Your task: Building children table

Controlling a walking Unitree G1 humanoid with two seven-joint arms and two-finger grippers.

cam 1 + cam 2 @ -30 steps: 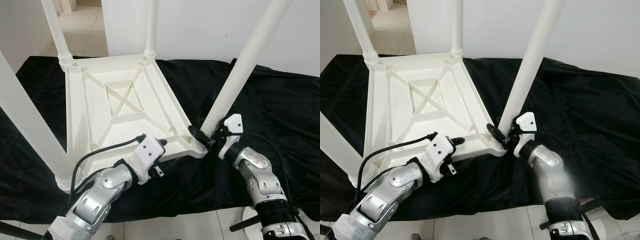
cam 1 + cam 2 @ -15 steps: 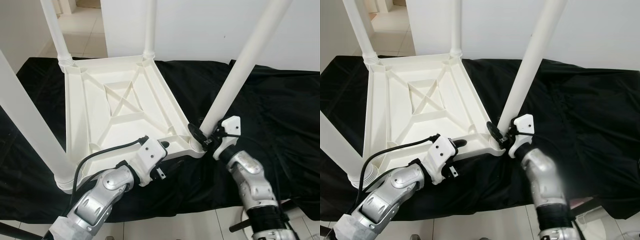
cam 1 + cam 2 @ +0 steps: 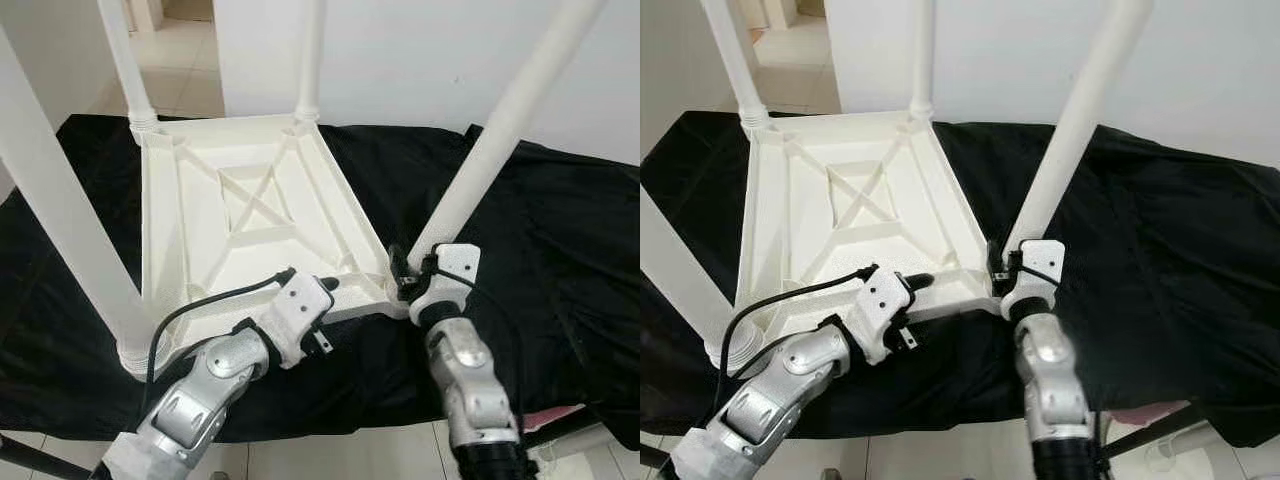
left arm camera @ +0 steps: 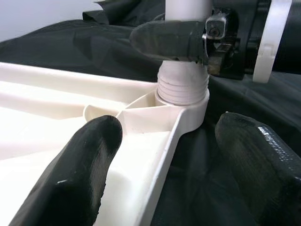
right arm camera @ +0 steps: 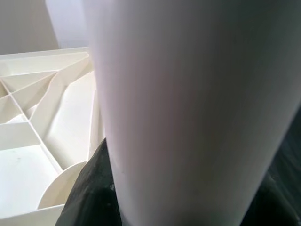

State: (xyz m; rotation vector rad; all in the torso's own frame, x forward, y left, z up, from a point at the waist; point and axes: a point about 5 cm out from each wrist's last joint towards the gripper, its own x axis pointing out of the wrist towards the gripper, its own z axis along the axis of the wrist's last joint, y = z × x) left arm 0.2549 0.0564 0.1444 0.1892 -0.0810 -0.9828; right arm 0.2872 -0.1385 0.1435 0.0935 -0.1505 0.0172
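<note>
A white plastic children's table (image 3: 250, 215) lies upside down on a black cloth (image 3: 560, 250), its legs pointing up. The near-right leg (image 3: 490, 165) leans right from its threaded collar (image 4: 182, 87) in the corner socket. My right gripper (image 3: 405, 272) is shut on this leg just above the collar; its fingers (image 5: 91, 188) hug the leg on both sides. My left gripper (image 4: 164, 136) is open at the table's near rim (image 4: 162, 155), a little left of that corner. One finger (image 4: 91, 150) hangs over the inside, the other over the cloth outside.
Three other legs stand upright: the near-left one (image 3: 60, 200) and two at the far corners (image 3: 125, 60). A white wall (image 3: 420, 50) runs behind the cloth, with a tiled doorway at the far left. The cloth's front edge drops to the tiled floor (image 3: 320, 460).
My right forearm has swung left around the leg's base, its gripper still shut on the leg. The left gripper has stayed at the rim. The camera has shifted a little.
</note>
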